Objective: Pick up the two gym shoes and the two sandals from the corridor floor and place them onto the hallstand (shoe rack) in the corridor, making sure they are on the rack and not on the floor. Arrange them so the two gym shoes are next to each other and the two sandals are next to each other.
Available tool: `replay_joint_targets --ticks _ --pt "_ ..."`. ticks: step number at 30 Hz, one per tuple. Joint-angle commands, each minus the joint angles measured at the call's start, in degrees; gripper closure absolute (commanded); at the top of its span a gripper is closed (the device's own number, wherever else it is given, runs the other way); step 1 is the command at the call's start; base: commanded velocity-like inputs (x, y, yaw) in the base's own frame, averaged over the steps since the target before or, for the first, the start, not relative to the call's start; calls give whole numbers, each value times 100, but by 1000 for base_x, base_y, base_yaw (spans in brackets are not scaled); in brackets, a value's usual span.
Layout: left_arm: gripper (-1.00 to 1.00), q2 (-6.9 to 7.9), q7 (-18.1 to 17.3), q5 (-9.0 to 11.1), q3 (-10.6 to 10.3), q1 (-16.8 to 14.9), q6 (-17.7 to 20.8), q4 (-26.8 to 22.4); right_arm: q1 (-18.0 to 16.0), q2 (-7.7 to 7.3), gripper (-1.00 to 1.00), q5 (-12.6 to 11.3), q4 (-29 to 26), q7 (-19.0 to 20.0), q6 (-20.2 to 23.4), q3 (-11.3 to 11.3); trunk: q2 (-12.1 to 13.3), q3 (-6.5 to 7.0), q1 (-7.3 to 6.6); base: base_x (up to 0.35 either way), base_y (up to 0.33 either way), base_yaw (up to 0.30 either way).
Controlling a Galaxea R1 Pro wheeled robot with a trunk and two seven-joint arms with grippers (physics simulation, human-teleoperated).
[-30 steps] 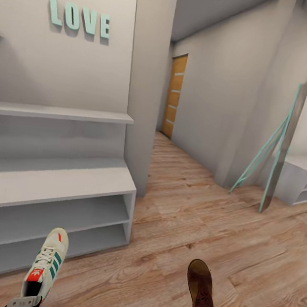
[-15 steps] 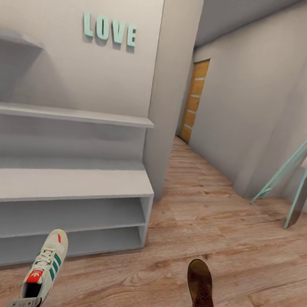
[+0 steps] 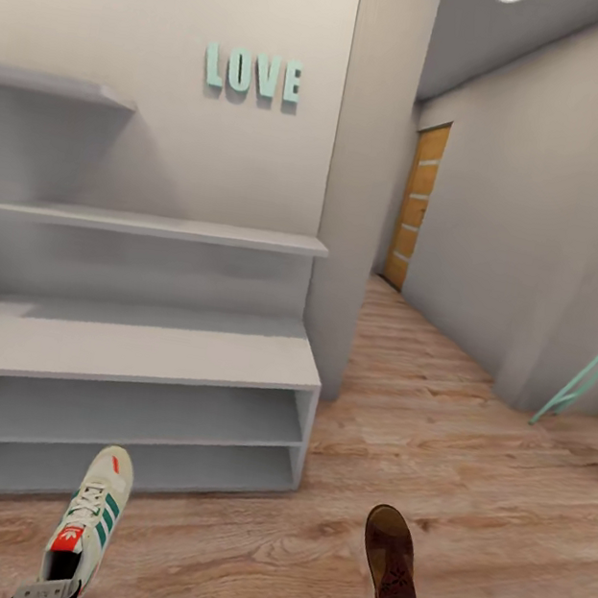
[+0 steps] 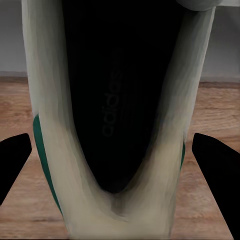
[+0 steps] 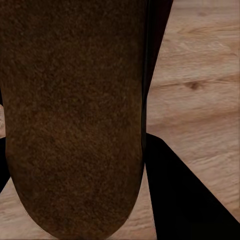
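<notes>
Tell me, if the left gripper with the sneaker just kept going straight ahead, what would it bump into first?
Probably the shoe rack: the sneaker in the left gripper points at its low shelves. Depth is hard to judge.

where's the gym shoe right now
In the head view the gym shoe is low on the left, held in the left claw just in front of the hallstand.

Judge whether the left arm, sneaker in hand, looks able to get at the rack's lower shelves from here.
Probably yes: the gym shoe in the left gripper points at the hallstand's open lower shelves, with bare corridor floor between.
</notes>
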Motion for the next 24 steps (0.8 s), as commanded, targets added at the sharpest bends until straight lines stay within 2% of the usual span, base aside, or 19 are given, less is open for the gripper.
replay_joint_targets --ticks 1,11,24 --pt "100 -1 -55 37 26 -6 -7 7 -2 -2 100 -47 3 -6 -16 13 -2 -2 -1 0 -265 260" --pt "100 -1 -55 37 26 -6 -7 7 -2 -2 100 -47 3 -2 -16 11 -2 29 -1 0 -233 255" --pt "100 -1 -55 37 26 -6 -216 15 -2 -11 100 -47 3 -1 -23 4 -2 34 -1 0 -14 31"
